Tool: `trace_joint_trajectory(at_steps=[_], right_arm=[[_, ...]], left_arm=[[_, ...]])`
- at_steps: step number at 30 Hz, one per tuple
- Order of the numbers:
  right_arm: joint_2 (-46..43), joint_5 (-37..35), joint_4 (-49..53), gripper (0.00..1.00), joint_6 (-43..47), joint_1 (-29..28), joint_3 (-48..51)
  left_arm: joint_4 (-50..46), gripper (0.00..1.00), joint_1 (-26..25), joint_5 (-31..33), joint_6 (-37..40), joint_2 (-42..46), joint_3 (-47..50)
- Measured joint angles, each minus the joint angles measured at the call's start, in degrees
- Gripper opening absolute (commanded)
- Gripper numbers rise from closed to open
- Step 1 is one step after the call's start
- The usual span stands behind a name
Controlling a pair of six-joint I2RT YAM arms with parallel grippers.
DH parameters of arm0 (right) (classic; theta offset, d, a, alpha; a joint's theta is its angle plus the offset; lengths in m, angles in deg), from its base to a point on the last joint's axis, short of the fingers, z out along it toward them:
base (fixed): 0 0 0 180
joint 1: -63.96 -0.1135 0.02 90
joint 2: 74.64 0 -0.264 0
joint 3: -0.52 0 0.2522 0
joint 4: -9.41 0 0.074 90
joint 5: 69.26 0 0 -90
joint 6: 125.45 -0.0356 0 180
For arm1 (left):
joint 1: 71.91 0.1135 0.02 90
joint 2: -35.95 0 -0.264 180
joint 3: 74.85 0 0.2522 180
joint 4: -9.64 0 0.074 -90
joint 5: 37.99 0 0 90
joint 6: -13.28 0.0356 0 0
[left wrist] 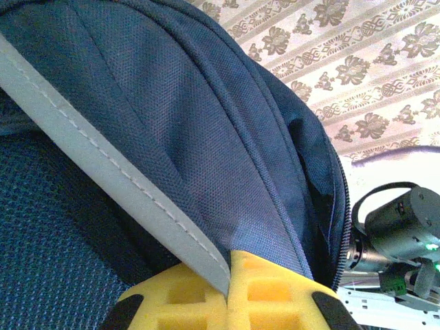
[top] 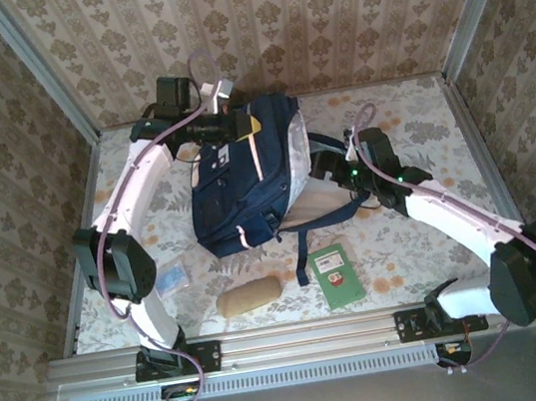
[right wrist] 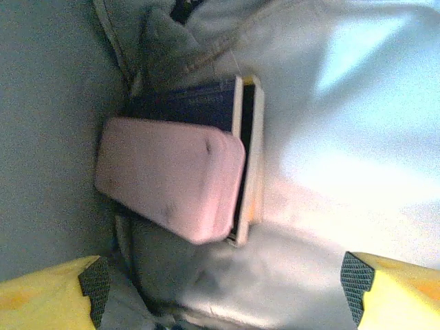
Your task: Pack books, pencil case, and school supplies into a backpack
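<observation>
The navy backpack lies in the middle of the table, its pale-lined mouth facing right. My left gripper is shut on the fabric at its far top edge. In the left wrist view the yellow jaws pinch a grey-trimmed fold of the backpack. My right gripper is at the mouth. Its fingers stand open and empty inside, with the gripper just short of a pink rounded box. The box lies on a navy book against the lining. A small green book lies on the table.
A tan oblong pouch, the pencil case by its look, lies near the front rail. A small blue-and-white packet sits by the left arm's base. Dark straps trail from the backpack toward the green book. Papered walls close in the table.
</observation>
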Motion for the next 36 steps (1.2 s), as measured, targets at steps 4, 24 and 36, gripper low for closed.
trace_joint_trajectory(at_steps=[4,24,36], right_arm=[[-6.5,-4.0,5.9,0.87,0.2,-0.7,3.3],[-0.4,-11.3,22.5,0.52,-1.0,-0.7,-10.9],[8.5,-8.9,22.6,0.41,-5.3,0.4,-13.4]], left_arm=[[1.4,0.0,-0.8,2.1,0.0,0.3,1.6],[6.7,0.0,-12.5,14.2,-0.7,-13.9,1.6],[7.9,0.0,-12.5,14.4,-2.4,-14.2,1.6]])
